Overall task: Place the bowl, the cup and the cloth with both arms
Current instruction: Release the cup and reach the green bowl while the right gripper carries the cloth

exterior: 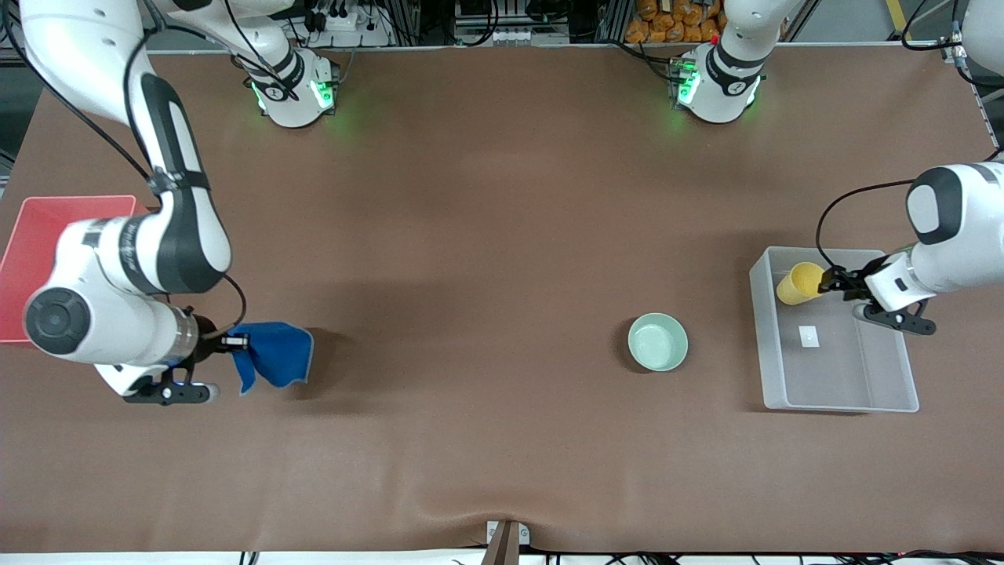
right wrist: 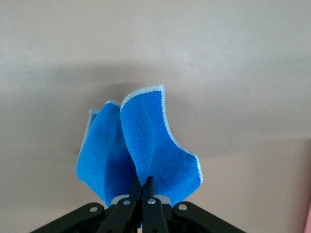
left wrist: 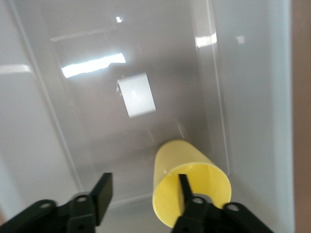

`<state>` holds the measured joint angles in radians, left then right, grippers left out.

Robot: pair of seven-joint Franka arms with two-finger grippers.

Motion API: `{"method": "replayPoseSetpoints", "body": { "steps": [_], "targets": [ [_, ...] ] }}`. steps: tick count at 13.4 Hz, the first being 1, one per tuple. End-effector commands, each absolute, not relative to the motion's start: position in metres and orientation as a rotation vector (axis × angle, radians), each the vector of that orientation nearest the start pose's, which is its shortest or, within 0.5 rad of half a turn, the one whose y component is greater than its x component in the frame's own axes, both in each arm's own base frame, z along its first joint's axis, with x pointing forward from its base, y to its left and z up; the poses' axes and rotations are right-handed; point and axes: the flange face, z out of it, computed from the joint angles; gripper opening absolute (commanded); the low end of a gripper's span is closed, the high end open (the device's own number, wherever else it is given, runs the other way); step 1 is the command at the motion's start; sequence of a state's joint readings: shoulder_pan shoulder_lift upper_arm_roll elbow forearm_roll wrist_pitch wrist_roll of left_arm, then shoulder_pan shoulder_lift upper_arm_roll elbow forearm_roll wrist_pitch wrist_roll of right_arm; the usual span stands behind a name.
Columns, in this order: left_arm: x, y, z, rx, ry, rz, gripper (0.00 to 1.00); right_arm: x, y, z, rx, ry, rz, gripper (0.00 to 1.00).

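We are seeing the left gripper point(exterior: 830, 284), fingers spread, releasing the cup point(exterior: 798, 283) at the clear bin's point(exterior: 894, 377) 12 o'clock end, the right gripper point(exterior: 235, 340) clenching the cloth point(exterior: 274, 355) near the red bin point(exterior: 47, 212), and the bowl point(exterior: 657, 341) waiting on the table point(exterior: 471, 235), nothing yet fully placed.

The right arm reaches down from its base to the right arm's end of the table, wrist pointing almost straight down; the right gripper point(exterior: 235, 341) has its fingers point(right wrist: 146, 191) pinched together on the cloth point(exterior: 274, 353). The left arm bends in low; the left gripper point(exterior: 829, 281) stands spread, one finger point(left wrist: 184, 187) inside the cup point(exterior: 798, 283).
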<state>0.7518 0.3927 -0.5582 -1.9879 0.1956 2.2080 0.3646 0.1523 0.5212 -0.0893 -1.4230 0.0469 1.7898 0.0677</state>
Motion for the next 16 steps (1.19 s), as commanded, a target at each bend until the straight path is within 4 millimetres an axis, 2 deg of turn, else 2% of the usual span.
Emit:
{"method": "replayPoseSetpoints", "body": {
  "steps": [1, 2, 4, 6, 8, 10, 12, 15, 16],
  "targets": [
    [0.594, 0.120, 0.343, -3.138, 0.470, 0.087, 1.00, 0.665, 0.047, 0.424, -3.131, 0.031, 0.267, 0.00],
    [0.601, 0.106, 0.362, -3.143, 0.484, 0.075, 1.00, 0.662, 0.041, 0.435, -3.128, 0.045, 0.267, 0.00],
    [0.612, 0.076, 0.388, -3.203, 0.384, 0.058, 1.00, 0.654, 0.029, 0.452, -3.124, 0.065, 0.277, 0.00],
    [0.615, 0.024, 0.400, -3.237, 0.241, 0.055, 1.00, 0.644, 0.015, 0.465, -3.118, 0.068, 0.276, 0.00],
    [0.617, -0.024, 0.398, -3.260, 0.095, 0.060, 1.00, 0.635, 0.001, 0.474, -3.111, 0.056, 0.268, 0.00],
    [0.618, -0.079, 0.390, -3.273, 0.006, 0.043, 1.00, 0.627, -0.018, 0.482, -3.106, 0.038, 0.260, 0.00],
    [0.617, -0.109, 0.370, -3.300, -0.132, 0.059, 1.00, 0.617, -0.038, 0.495, -3.128, 0.023, 0.261, 0.00],
    [0.612, -0.126, 0.326, -3.292, -0.235, 0.076, 1.00, 0.607, -0.061, 0.511, -3.168, -0.071, 0.271, 0.00],
    [0.607, -0.138, 0.313, -3.269, -0.257, 0.078, 1.00, 0.604, -0.065, 0.515, -3.167, -0.088, 0.270, 0.00]
  ]
}}
